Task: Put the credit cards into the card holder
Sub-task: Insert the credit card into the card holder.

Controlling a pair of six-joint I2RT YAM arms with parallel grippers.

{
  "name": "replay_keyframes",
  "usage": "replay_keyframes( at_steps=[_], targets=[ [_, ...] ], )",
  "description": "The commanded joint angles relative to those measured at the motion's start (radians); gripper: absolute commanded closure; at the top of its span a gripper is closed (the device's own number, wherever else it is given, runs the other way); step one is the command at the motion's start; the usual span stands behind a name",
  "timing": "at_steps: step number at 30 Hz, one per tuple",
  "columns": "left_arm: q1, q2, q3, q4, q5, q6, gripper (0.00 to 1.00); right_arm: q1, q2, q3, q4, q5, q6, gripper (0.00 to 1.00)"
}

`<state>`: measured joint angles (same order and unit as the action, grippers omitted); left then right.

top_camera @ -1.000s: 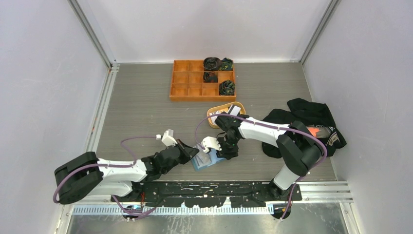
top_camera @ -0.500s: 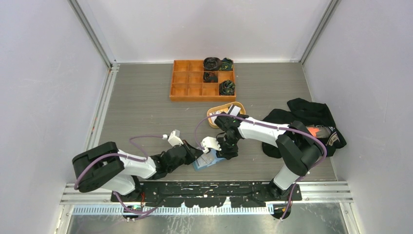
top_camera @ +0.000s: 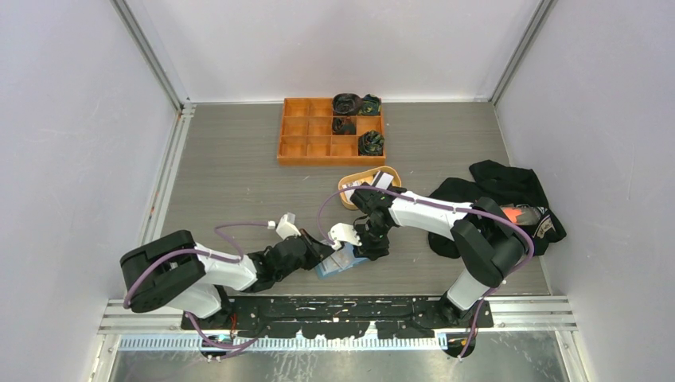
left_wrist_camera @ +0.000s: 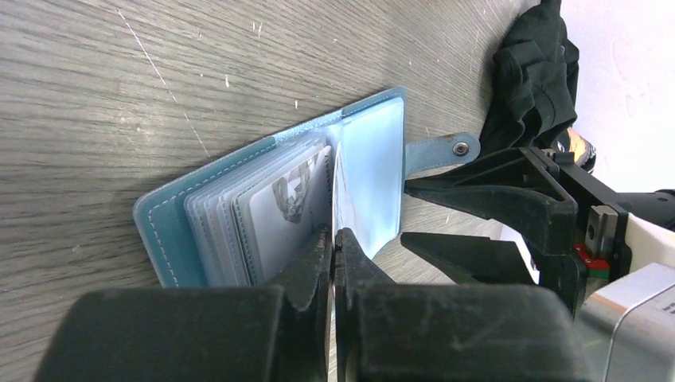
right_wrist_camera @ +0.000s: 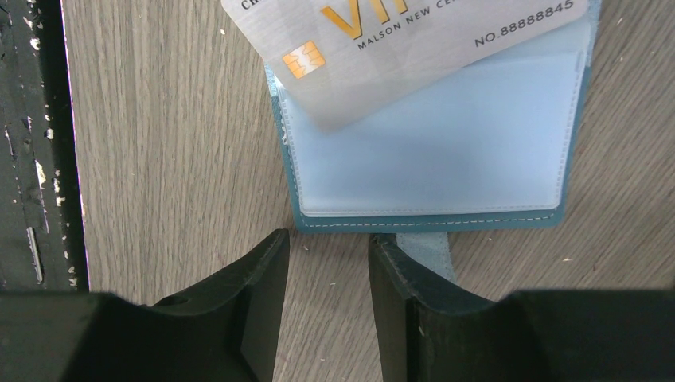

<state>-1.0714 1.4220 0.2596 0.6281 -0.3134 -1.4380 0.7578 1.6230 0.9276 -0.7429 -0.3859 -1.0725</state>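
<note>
The blue card holder (top_camera: pixel 337 263) lies open on the table near the front edge. In the left wrist view its grey slots (left_wrist_camera: pixel 263 211) hold a card, and its snap tab (left_wrist_camera: pixel 440 148) points right. My left gripper (left_wrist_camera: pixel 333 239) is shut on a thin credit card (left_wrist_camera: pixel 335 187), seen edge-on between the slot pages. In the right wrist view this silver card (right_wrist_camera: pixel 414 44) lies slanted over the clear slot of the card holder (right_wrist_camera: pixel 446 151). My right gripper (right_wrist_camera: pixel 322 248) stands open at the holder's edge, one finger over the snap tab (right_wrist_camera: pixel 422 248).
An oval tan dish (top_camera: pixel 350 199) with more cards sits just behind the right arm. An orange compartment tray (top_camera: pixel 306 135) with dark bundles stands at the back. Black clothing (top_camera: pixel 509 187) lies at the right. The black base rail (right_wrist_camera: pixel 32 143) runs along the near edge.
My left arm has shifted slightly right and lowered its gripper with the card a little at the open card holder. The right gripper has stayed in place.
</note>
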Motion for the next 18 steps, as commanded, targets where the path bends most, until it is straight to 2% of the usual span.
replay_keyframes(
  at_steps=[1, 9, 18],
  targets=[
    [-0.001, -0.035, 0.044, -0.158, 0.02, -0.046, 1.0, 0.011, 0.008, 0.017, -0.007, -0.016, -0.001, 0.53],
    [-0.001, -0.037, 0.07, -0.24, 0.033, -0.091, 1.0, 0.013, 0.009, 0.017, -0.009, -0.016, -0.003, 0.53],
    [0.055, 0.034, 0.076, -0.15, 0.121, -0.057, 1.0, 0.015, 0.008, 0.017, -0.009, -0.018, -0.006, 0.53]
  ],
)
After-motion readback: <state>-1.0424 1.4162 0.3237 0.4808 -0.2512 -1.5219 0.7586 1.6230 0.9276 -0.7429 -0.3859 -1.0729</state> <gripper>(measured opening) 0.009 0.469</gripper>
